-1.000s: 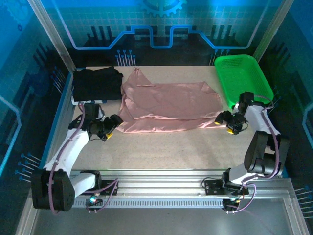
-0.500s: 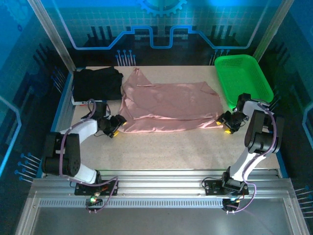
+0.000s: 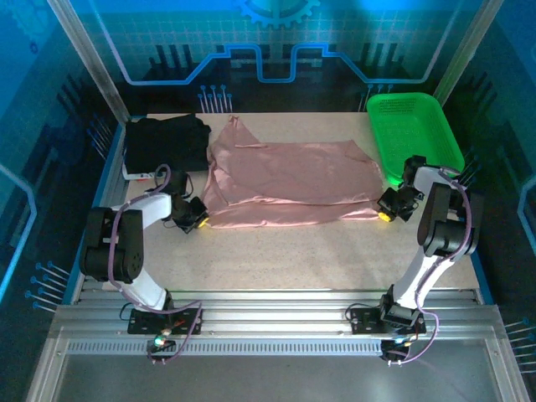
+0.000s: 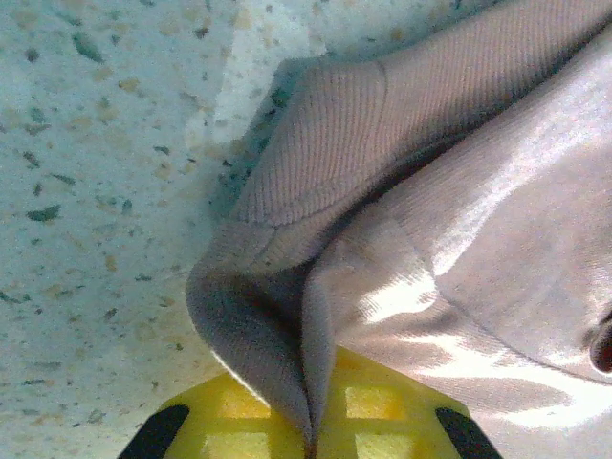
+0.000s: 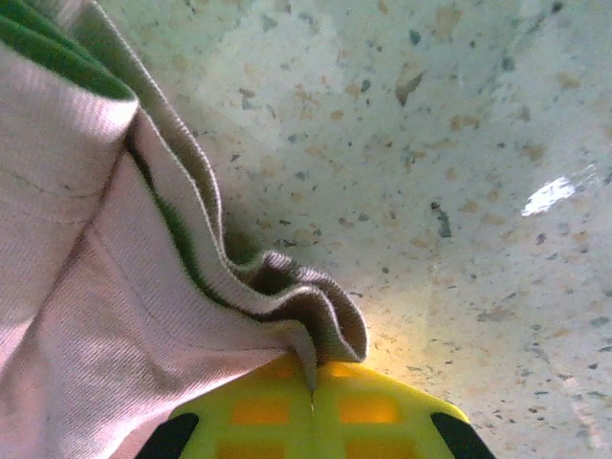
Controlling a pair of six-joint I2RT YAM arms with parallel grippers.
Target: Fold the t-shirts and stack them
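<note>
Dusty-pink t-shirt (image 3: 289, 180) is lying spread across the middle of the worktop (image 3: 285, 260), with the folded black t-shirt (image 3: 166, 142) sitting at the far left corner. It is looking soft, light and faintly glossy, so it is likely going to sag and slide unless taken by its hemmed corners. The left gripper (image 3: 194, 219) and right gripper (image 3: 387, 209) are each clenching a near corner's bunched edge, and the cloth is showing plain, perhaps lying face down.
</note>
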